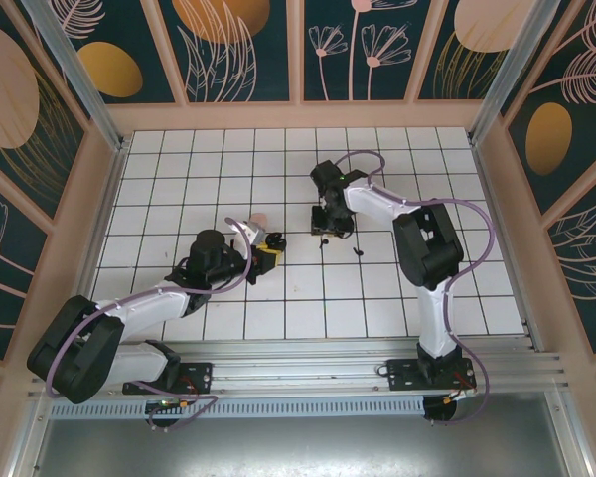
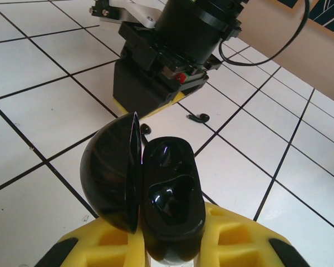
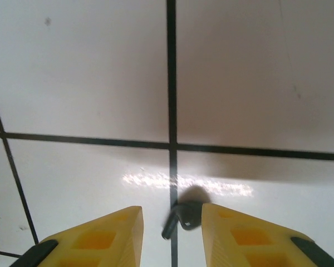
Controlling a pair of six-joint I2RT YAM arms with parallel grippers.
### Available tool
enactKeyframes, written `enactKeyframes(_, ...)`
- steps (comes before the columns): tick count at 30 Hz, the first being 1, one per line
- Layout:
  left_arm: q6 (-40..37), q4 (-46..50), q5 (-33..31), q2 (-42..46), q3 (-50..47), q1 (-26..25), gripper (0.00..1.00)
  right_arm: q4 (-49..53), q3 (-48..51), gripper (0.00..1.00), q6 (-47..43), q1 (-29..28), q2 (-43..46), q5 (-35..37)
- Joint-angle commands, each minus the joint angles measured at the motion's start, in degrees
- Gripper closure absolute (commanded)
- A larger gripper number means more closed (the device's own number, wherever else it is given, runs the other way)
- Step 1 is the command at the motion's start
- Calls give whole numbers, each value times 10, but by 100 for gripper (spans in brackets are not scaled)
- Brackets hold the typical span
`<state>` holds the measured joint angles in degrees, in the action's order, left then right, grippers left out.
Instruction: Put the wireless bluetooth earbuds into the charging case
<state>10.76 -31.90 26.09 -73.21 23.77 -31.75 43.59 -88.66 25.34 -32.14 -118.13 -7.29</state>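
Note:
The charging case (image 2: 170, 194) is glossy black, its lid (image 2: 108, 172) swung open to the left and its wells showing. My left gripper (image 2: 170, 245) is shut on the case's lower end and holds it above the tiles (image 1: 274, 244). The earbuds are small and black with short stems. One earbud (image 3: 183, 217) lies on a grid line between the fingers of my right gripper (image 3: 171, 210); it is nearer the right finger, with a gap to the left one. That gripper is open and low over the table (image 1: 328, 229). A second earbud (image 2: 199, 117) lies loose nearby (image 1: 358, 250).
The white tiled table (image 1: 447, 199) is walled by a pale wooden frame (image 1: 298, 114) with patterned panels. My right arm's black wrist (image 2: 183, 33) stands just beyond the case. A small pale-pink thing (image 1: 261, 217) lies beside my left gripper.

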Motion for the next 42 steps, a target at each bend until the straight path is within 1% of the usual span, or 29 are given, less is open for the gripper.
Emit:
enactKeyframes(1,-5,3,7,1,8,5,89,8,26,66,25,-2,30,3)
enactKeyframes(12,-3,4,11,-2,16,6,89,-37,55,66,30,-5,25,-33)
enactKeyframes(14,-3,4,9,0,13,5,89,-53,54,66,31,-6,26,-43)
enactKeyframes(19,-5,10,6,1,15,5,89,-66,35,67,27,-7,20,-42)
enactKeyframes(22,-7,12,3,6,15,6,89,-55,16,67,23,-7,13,-30)
enactKeyframes(26,-9,19,2,11,13,6,89,-5,-10,67,14,-10,12,4)
enactKeyframes(29,-11,21,0,17,12,6,89,26,-22,66,12,-9,13,16)
enactKeyframes(35,-13,23,-1,21,10,7,89,51,-39,67,5,-10,-7,18)
enactKeyframes(42,-15,29,3,13,16,7,90,42,-34,69,0,-10,-29,7)
